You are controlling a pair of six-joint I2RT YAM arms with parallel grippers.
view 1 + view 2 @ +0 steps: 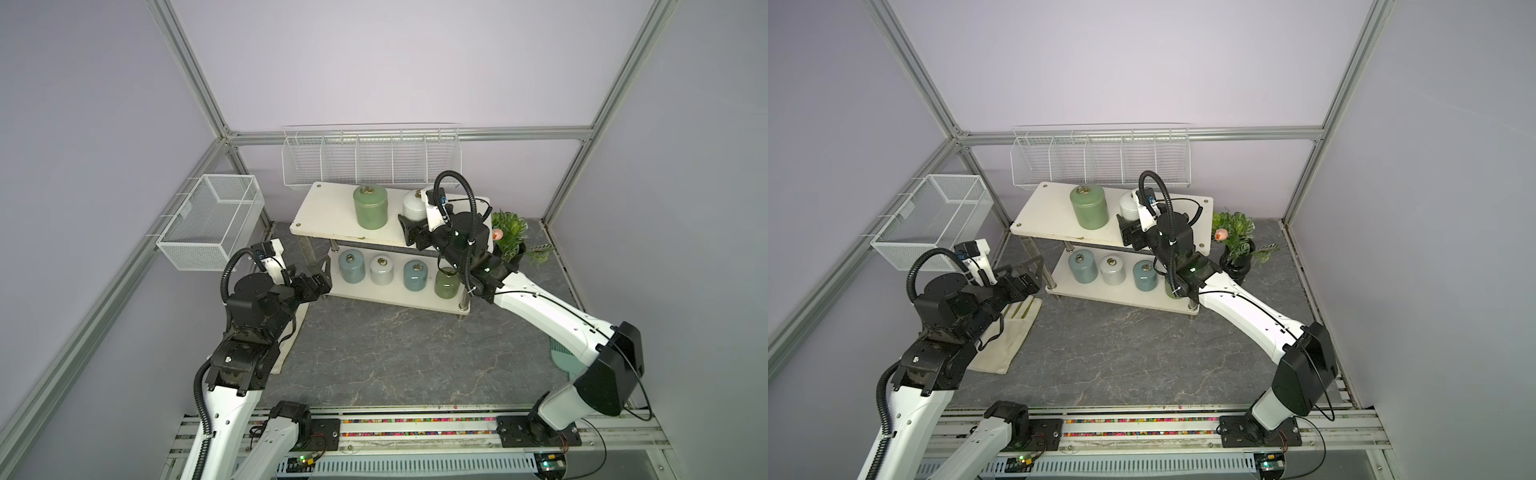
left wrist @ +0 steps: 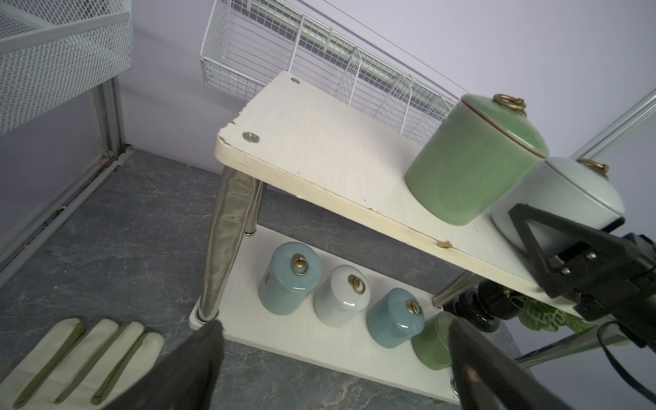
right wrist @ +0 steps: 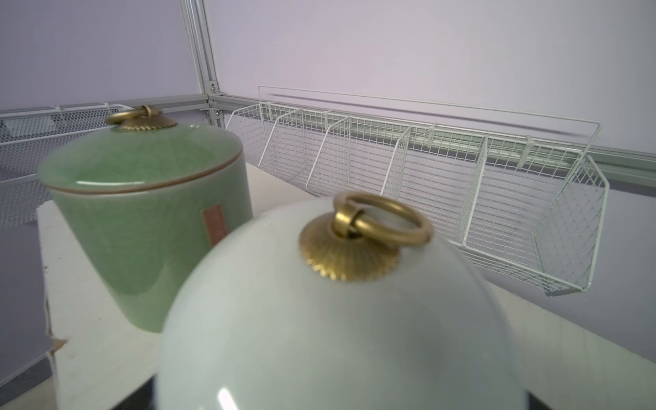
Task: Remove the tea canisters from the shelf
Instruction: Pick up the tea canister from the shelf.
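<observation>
Right wrist view is filled in its lower middle by the glossy white ceramic tea canister with a brass ring pull (image 3: 319,319), which stands on the top board of the cream two-tier shelf with chrome posts (image 1: 324,212). The right gripper (image 1: 409,228) is close against its near side, though whether the jaws have closed on it I cannot tell. A glossy green ceramic canister (image 1: 370,206) stands just beside it on the same board. A good grasp, I judge, takes the body below the rounded shoulder, squeezes firmly on the slick glaze, lifts straight up and keeps the canister upright so the lid stays seated and the green neighbour is not nudged. The left gripper (image 1: 323,274) hangs off the shelf's end with its fingers spread wide and nothing between them. On the shelf's lower board stand a blue-grey canister (image 1: 351,267), a white one (image 1: 380,269), another blue-grey (image 1: 415,275) and a green one (image 1: 446,284). All six are lidded, so their contents are hidden. Behind the shelf, the divided white wire rack (image 1: 370,160) shows nothing inside, nor does the white mesh basket (image 1: 212,220) beyond the shelf's end.
</observation>
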